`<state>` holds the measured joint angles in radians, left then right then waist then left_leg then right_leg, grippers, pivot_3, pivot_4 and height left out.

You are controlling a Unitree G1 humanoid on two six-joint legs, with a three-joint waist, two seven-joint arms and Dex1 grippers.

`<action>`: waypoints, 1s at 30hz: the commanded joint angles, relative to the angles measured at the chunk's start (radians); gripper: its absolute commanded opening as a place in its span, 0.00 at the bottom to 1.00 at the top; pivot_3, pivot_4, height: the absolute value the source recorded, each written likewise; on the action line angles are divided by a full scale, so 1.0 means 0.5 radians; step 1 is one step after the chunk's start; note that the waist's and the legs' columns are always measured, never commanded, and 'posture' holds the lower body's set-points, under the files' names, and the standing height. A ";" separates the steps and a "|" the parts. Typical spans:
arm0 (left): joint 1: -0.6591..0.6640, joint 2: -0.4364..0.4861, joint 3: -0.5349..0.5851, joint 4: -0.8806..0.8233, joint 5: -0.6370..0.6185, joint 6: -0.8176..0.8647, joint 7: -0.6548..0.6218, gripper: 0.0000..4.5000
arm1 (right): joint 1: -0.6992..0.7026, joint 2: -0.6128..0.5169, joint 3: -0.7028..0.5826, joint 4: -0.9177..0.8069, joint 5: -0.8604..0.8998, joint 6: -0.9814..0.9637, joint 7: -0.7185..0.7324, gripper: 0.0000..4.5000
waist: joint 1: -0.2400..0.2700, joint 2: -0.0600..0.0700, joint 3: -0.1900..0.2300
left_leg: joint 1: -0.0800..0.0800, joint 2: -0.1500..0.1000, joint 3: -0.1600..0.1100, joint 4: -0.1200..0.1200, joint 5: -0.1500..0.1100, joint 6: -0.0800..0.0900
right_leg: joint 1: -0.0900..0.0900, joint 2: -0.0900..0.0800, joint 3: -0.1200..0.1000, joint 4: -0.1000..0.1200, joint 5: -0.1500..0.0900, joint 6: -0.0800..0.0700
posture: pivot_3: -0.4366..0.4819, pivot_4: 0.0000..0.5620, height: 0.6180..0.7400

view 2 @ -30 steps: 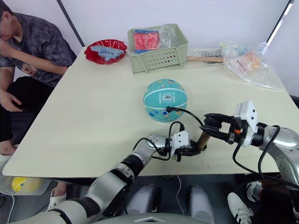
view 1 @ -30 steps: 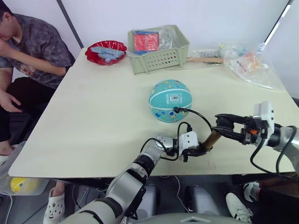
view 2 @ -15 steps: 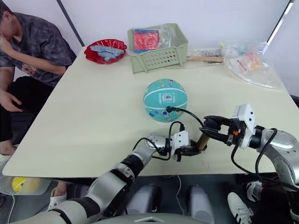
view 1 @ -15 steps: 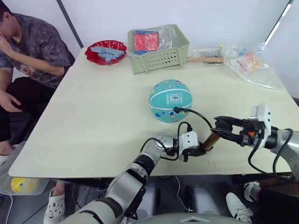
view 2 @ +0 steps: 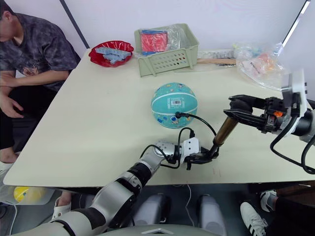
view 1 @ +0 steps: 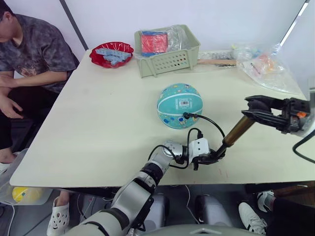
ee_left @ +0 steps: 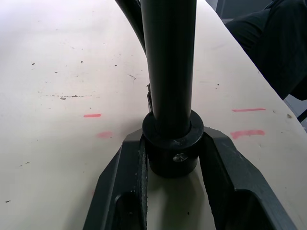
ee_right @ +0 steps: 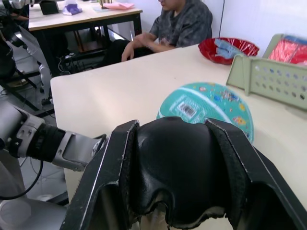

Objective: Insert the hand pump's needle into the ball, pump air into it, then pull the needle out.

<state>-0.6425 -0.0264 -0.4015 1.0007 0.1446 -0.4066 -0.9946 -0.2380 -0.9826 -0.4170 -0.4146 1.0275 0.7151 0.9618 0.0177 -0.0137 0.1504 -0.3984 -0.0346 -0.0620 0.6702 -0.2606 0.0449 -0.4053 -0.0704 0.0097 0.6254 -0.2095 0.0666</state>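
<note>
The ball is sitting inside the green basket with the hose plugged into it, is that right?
Not quite. The ball sits on the bare table, in front of the green basket and apart from it, as the left eye view shows. The hose does reach it.

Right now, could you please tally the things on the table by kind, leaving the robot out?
Balls: 1, the ball
Pumps: 1, the pump
Baskets: 1, the basket
Bowls: 1, the red bowl
Plastic bags: 1, the bag
Total: 5
The left gripper clamps the pump's base; the right gripper clamps its handle.
</note>
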 commanded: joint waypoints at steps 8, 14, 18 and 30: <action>0.060 0.028 -0.070 0.091 0.096 0.044 -0.015 0.24 | -0.248 -0.098 -0.267 0.021 0.272 0.111 -0.112 0.37 | 0.001 0.000 0.000 | 0.000 0.000 0.000 0.000 0.000 0.000 | 0.000 -0.001 0.000 0.000 0.000 0.000 | 0.48 0.27 0.98; 0.059 0.024 -0.069 0.092 0.096 0.047 -0.014 0.24 | -0.149 -0.070 -0.162 0.003 0.126 0.094 -0.051 0.37 | 0.002 0.000 0.000 | -0.004 0.000 0.001 0.000 0.000 0.000 | -0.004 -0.001 0.002 0.000 0.000 0.000 | 0.48 0.27 0.98; 0.055 0.021 -0.069 0.097 0.097 0.046 -0.009 0.24 | -0.011 0.021 -0.031 -0.026 -0.030 0.005 -0.031 0.37 | 0.002 -0.002 -0.002 | -0.003 0.001 0.001 0.000 0.000 0.000 | -0.003 -0.001 0.001 0.000 0.000 0.000 | 0.48 0.27 0.98; 0.051 0.024 -0.065 0.107 0.103 0.049 0.000 0.24 | 0.324 0.280 0.424 0.094 -0.600 -0.503 0.125 0.37 | -0.001 -0.009 -0.007 | 0.004 0.001 0.000 0.001 0.000 0.000 | 0.003 0.001 0.000 0.000 0.000 0.000 | 0.48 0.27 0.98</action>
<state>-0.6429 -0.0262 -0.4017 1.0120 0.1527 -0.4076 -0.9851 -0.1129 -0.8514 -0.2643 -0.4024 0.8162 0.4903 1.0130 0.0172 -0.0183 0.1469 -0.3960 -0.0342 -0.0617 0.6705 -0.2606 0.0449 -0.4038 -0.0698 0.0100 0.6255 -0.2094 0.0668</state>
